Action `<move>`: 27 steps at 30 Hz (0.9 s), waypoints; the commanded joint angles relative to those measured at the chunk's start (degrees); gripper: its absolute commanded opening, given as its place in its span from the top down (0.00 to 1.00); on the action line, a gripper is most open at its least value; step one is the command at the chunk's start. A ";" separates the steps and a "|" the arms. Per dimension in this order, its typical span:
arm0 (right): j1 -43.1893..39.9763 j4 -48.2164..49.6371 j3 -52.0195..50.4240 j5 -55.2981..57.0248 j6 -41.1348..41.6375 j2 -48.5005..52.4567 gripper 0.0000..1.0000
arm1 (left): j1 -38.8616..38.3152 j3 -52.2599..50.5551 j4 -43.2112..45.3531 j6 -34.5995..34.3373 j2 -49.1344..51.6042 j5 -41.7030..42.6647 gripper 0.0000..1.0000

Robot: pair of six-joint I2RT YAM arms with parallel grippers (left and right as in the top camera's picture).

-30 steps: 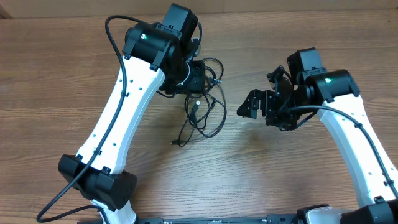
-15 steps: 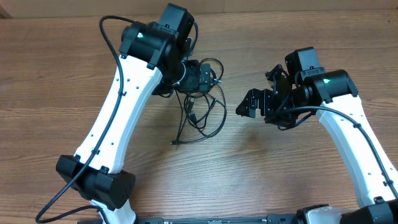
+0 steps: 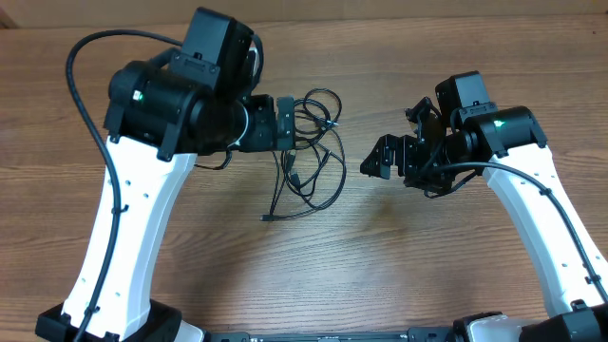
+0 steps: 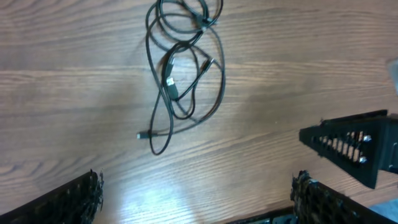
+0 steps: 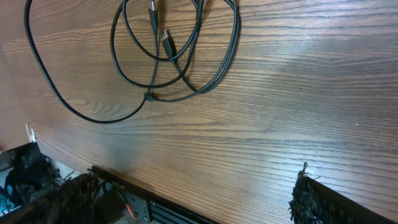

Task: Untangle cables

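Leftward and upward is where the left arm (image 3: pixel 142 199) has gone since a second ago, so it now looms larger under the overhead camera. The left gripper (image 3: pixel 285 123) has drawn off the top of the tangle to its left edge. Its 2 fingers (image 4: pixel 68 199) stand spread wide in the left wrist view, with bare wood between them and nothing pinched. The cables (image 3: pixel 306 157) lie loose on the wooden table (image 3: pixel 456 275), about midway between the 2 arms and in much the same spot as before. They form a knot of overlapping black loops, with a small plug (image 4: pixel 169 81) inside the loops and 1 thin end (image 3: pixel 269 218) trailing toward the near edge. To their right, the right gripper (image 3: pixel 397 142) has not shifted. It hangs apart from the tangle, touching no strand, and its fingers (image 5: pixel 311 196) are also splayed fully apart and empty in the right wrist view.
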 commanded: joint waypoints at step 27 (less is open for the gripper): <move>0.22 1.77 0.61 -2.01 0.07 -0.22 0.00 | -0.04 -0.35 -2.01 -5.29 -1.97 -10.05 0.00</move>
